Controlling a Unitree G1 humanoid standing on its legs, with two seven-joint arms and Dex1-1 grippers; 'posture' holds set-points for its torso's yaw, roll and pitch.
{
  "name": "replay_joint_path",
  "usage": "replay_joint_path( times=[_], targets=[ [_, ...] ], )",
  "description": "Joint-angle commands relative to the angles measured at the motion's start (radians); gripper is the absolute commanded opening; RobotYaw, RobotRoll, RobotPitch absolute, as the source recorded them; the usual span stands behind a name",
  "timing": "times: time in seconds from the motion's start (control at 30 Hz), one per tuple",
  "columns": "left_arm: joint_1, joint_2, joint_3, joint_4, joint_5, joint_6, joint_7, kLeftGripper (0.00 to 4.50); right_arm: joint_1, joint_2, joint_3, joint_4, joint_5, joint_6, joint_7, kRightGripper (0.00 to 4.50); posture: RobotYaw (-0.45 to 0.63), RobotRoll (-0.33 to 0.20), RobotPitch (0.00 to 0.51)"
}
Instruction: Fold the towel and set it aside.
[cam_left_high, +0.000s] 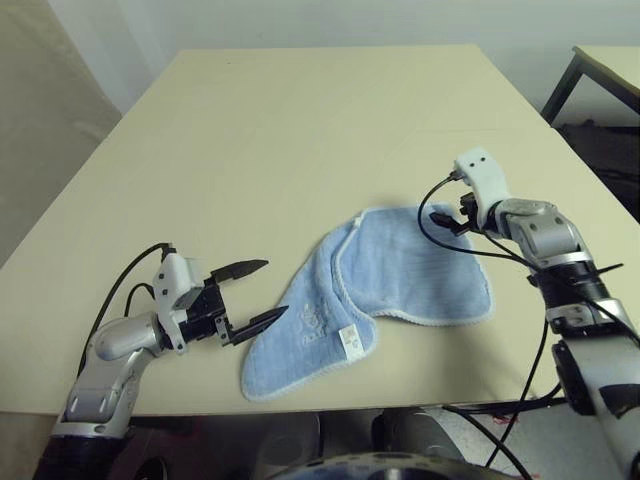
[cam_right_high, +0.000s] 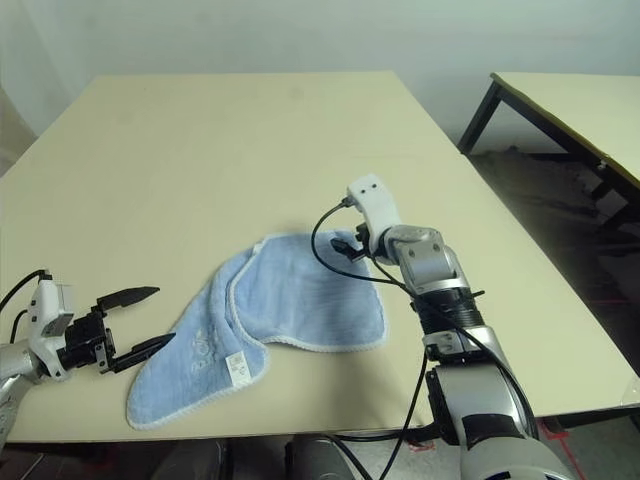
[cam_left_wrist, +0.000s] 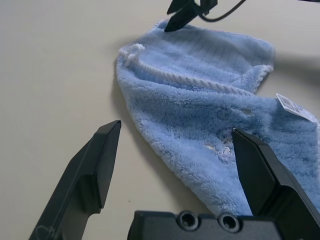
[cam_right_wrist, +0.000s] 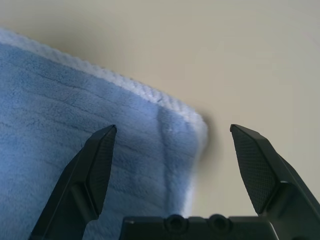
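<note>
The towel (cam_left_high: 375, 295), light blue with white edging, lay loosely folded on the table (cam_left_high: 300, 130), near the table's front edge and a bit right of its middle. One flap was folded over the wider part, so a narrower lobe ran toward the front edge; a small white tag (cam_left_high: 350, 340) sat on that lobe, with a faint stitched mark (cam_left_high: 310, 325) just beside the tag. The left gripper (cam_left_high: 262, 292) hovered just left of the towel's front lobe, jaws spread wide, holding nothing, lower finger (cam_left_high: 262, 320) close to the towel edge but apart from it as far as could be seen. The right gripper (cam_right_wrist: 172, 170) was at the towel's far right corner, pointed down at it, jaws wide open and empty, the corner edging lying between the two fingers (cam_right_wrist: 97, 165) in the right wrist view. Contact between the right fingers and the towel couldn't be told. A black cable (cam_left_high: 450, 240) looped from the right wrist over the towel's right side.
</note>
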Motion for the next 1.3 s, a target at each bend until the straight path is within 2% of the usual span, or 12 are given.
replay_joint_path(
  times=[0.03,0.17,0.23,0.6,0.93,1.3],
  targets=[
    [0.005,-0.003,-0.016,-0.003,0.013,-0.004,0.002,4.5,-0.008,0.007,0.001,0.045,-0.019,-0.016,-0.013,4.49,0.15,0.0,0.011],
    [0.017,-0.006,-0.016,0.001,0.016,-0.017,0.0,4.5,-0.01,0.012,0.0,0.084,-0.031,-0.044,-0.032,4.49,0.15,0.0,0.011],
    [0.02,-0.007,-0.017,0.0,0.017,-0.018,0.0,4.5,-0.016,0.016,-0.01,0.103,-0.035,-0.059,-0.048,4.01,0.15,0.0,0.012],
    [0.016,0.003,-0.02,-0.046,0.008,0.021,0.013,4.5,-0.022,-0.013,-0.014,0.038,-0.02,-0.026,-0.002,0.02,0.14,0.0,0.015],
    [-0.001,0.007,-0.022,-0.05,0.009,0.039,0.013,4.5,-0.028,-0.111,0.024,-0.183,0.014,0.151,0.18,0.02,0.13,0.0,0.014],
    [-0.007,0.021,-0.023,-0.077,0.003,0.066,0.015,4.5,-0.128,-0.273,0.041,-0.383,0.101,0.313,0.372,0.02,0.11,0.0,0.016]
  ],
)
